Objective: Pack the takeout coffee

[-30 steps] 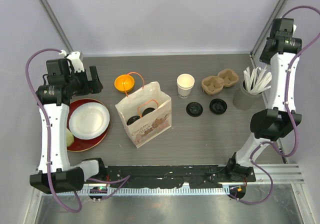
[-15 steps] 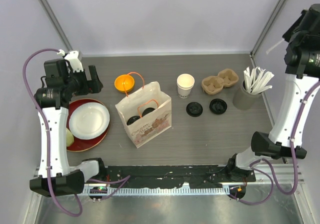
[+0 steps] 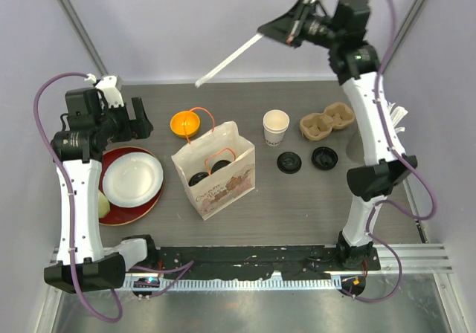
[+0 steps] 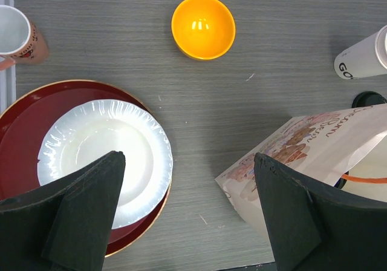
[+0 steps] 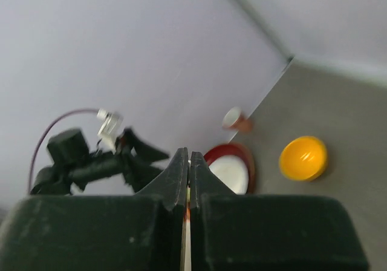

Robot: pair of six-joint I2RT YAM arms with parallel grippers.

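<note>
Nearly done I reckon: both takeout coffees (image 3: 199,178) sit inside the paper bag (image 3: 223,192). Right end effector (image 3: 262,30) is pinching a long white stick (image 3: 227,62) up at 12 o'clock, and left end effector (image 3: 141,119) is spread wide at 9. Only the stick is left to pack.

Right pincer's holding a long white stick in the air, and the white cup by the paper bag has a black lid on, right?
The lid is wrong: in the top view the white cup by the paper bag stands open, two black lids lying beside it. The right pincer does hold the long white stick aloft.
</note>
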